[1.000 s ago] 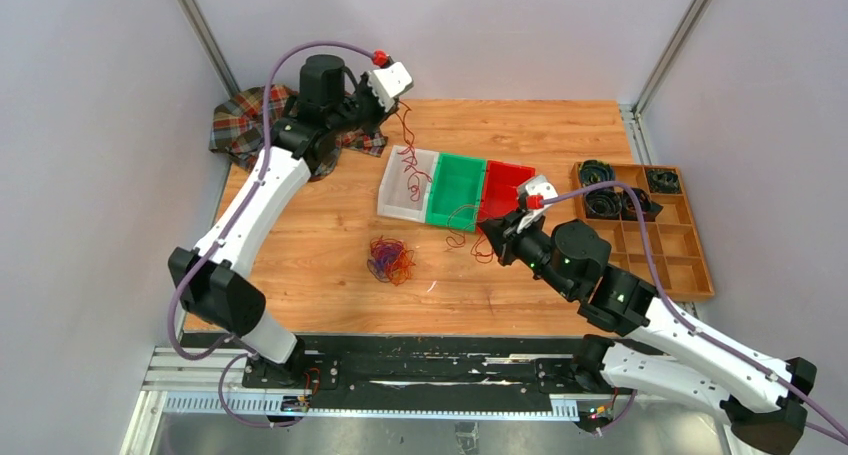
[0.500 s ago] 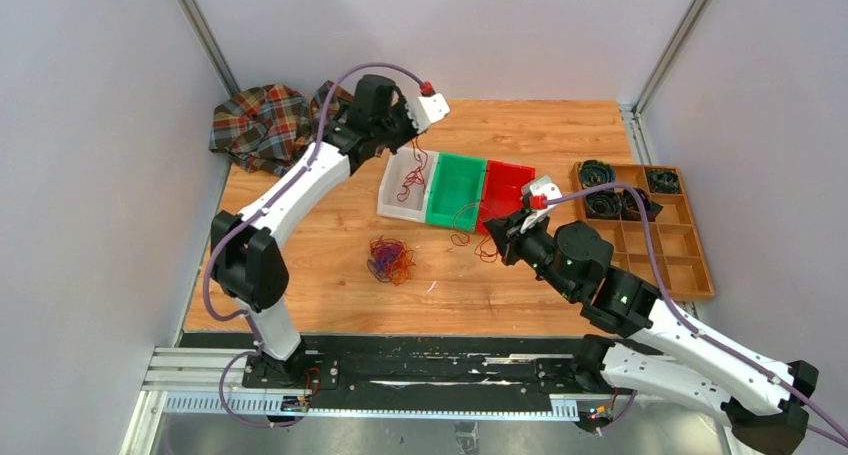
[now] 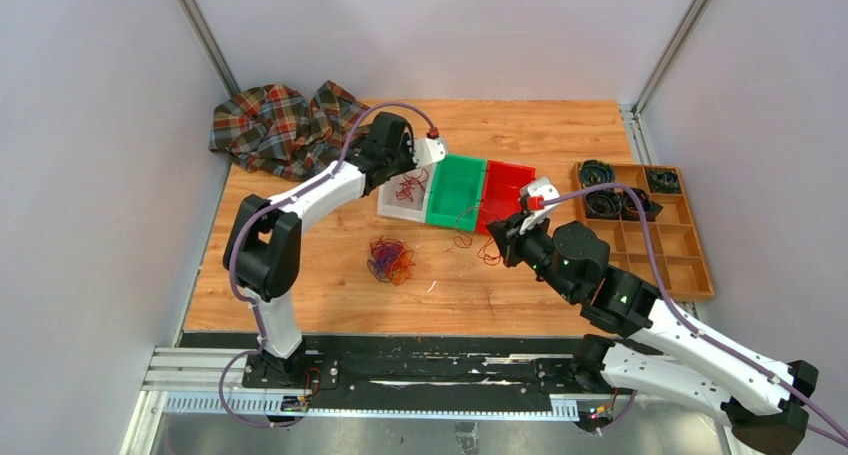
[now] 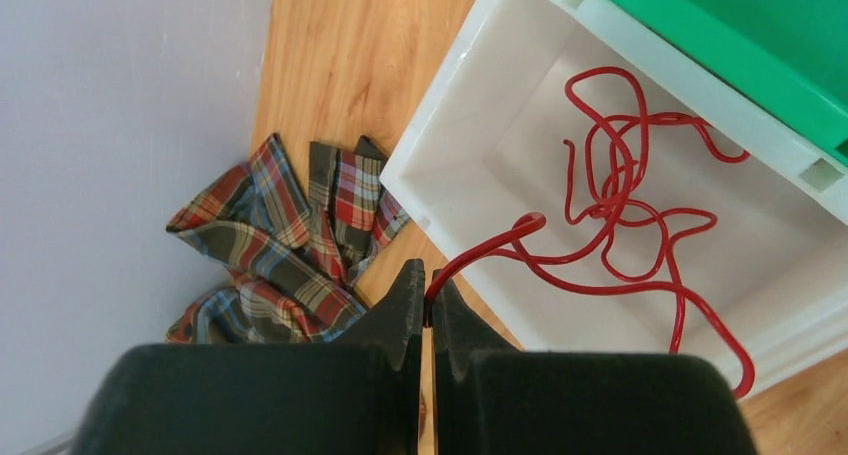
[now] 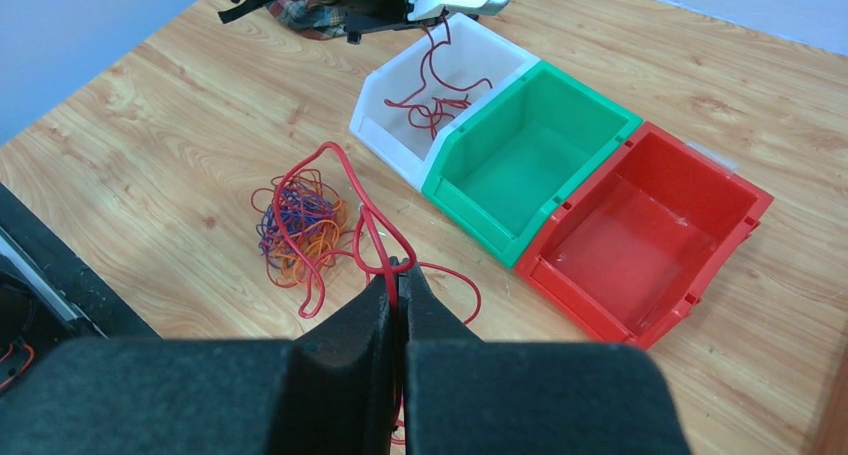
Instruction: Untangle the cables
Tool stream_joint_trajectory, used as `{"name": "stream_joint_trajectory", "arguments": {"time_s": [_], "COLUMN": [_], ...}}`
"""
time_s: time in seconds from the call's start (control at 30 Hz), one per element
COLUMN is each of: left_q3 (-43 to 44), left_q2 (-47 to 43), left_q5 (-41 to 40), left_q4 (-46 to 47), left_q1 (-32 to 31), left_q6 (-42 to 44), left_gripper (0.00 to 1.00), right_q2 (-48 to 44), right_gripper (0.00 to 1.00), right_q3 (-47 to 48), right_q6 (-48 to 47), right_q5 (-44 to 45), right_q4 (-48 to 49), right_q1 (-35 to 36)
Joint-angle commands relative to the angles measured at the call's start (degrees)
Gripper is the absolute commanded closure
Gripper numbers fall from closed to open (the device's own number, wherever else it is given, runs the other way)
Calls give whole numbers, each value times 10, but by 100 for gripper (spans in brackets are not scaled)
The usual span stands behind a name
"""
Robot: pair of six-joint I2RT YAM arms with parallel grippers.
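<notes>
A loose tangle of red, orange and purple cables lies on the wooden table. My left gripper hangs low over the left side of the white bin, shut on one end of a red cable. The rest of that cable lies coiled inside the bin. My right gripper is shut on another red cable, in front of the bins. That cable hangs in loops from the gripper, apart from the tangle.
A green bin and a red bin adjoin the white bin, and neither holds any cable. A plaid cloth lies at the back left. A brown compartment tray with black coils sits at the right.
My left arm has come down over the white bin. Its red cable has sunk into the bin. The right arm has barely moved.
</notes>
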Motion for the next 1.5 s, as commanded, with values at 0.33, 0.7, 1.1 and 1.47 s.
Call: {"name": "stream_joint_trajectory", "arguments": {"time_s": [0.33, 0.7, 1.1, 1.47], "left_q3": [80, 237, 342, 264], "left_q2": [75, 111, 148, 136], "left_q5": [102, 242, 350, 281], "left_q4": [-113, -340, -456, -455], "left_q1": [7, 64, 95, 74], "left_q6": [-63, -16, -27, 71], "left_gripper": [62, 9, 11, 18], "right_q2": [-16, -4, 18, 23], "right_gripper": [99, 99, 100, 99], "right_q3": [11, 30, 53, 35], "right_q6": [29, 38, 45, 48], "right_q5": [42, 20, 9, 10], "right_q4": [-35, -42, -53, -50], "right_q1": [-9, -9, -9, -10]}}
